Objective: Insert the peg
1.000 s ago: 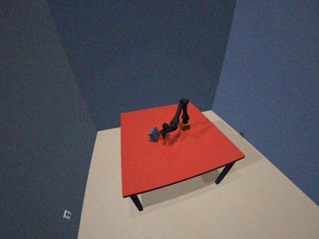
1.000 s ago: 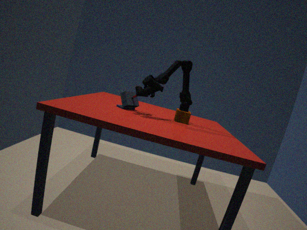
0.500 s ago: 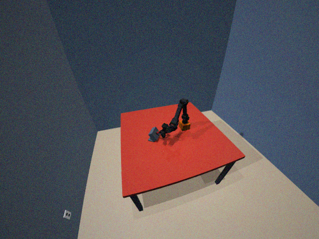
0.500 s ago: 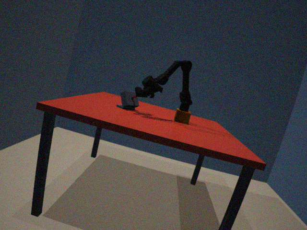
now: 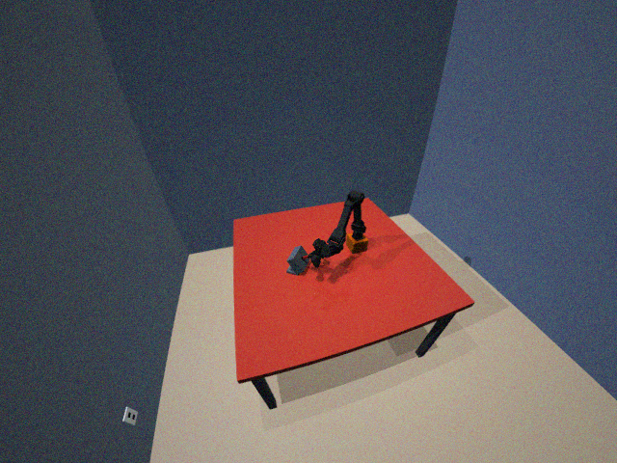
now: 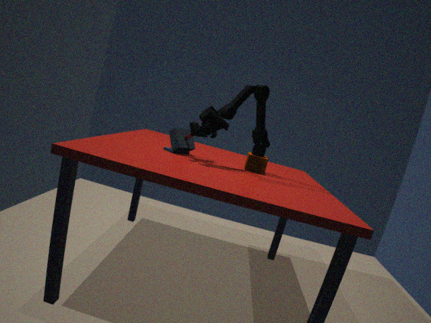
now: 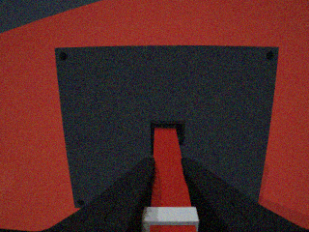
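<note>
The grey-blue sloped panel [image 5: 296,264] [image 6: 179,140] [image 7: 106,97] stands on the table, its face toward the arm. Its hole [image 7: 180,127] looks square-edged. My gripper [image 5: 310,258] [image 6: 192,133] [image 7: 168,168] is shut on the red peg [image 7: 166,145], which also shows as a short red piece in the top view [image 5: 305,258] and the exterior view [image 6: 188,136]. The peg is flat-sided with a pale band [image 7: 170,213] at its near end. Its far end is at the hole's mouth, with dark hole showing above and on both sides, more on the right. How deep it sits cannot be told.
The red table [image 5: 299,318] [image 6: 121,156] carries the arm's orange base [image 5: 357,243] [image 6: 256,163], behind the gripper on the side away from the panel. Dark screws sit at the panel's corners. A thin foot plate juts out from under the panel.
</note>
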Tool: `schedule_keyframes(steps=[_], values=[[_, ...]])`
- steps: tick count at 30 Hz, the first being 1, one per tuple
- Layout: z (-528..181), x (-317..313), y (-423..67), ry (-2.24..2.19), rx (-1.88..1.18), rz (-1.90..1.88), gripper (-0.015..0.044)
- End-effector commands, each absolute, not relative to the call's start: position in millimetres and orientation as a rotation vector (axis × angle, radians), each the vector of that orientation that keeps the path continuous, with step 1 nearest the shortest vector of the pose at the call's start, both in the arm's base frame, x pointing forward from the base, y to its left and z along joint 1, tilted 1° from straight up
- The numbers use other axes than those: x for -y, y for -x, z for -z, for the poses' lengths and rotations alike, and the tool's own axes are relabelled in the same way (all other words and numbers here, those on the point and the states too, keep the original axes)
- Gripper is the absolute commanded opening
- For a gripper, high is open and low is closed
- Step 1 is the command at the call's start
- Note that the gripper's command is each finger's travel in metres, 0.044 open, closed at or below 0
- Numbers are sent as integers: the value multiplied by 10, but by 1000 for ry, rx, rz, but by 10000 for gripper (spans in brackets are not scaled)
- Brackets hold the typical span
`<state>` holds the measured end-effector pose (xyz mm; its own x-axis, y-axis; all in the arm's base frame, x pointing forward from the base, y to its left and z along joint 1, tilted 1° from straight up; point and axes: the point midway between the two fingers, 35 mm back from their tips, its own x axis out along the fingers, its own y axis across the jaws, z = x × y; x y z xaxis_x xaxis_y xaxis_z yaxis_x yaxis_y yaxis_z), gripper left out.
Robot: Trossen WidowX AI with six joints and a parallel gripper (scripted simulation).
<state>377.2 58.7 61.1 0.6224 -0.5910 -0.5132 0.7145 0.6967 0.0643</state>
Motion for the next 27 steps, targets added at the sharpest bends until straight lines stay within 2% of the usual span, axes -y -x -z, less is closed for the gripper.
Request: schedule_keyframes(steps=[1,27], values=[[-590,-581,-3753,-274,-485,763,0],[-546,-545,-3780,-274,-484,763,0]])
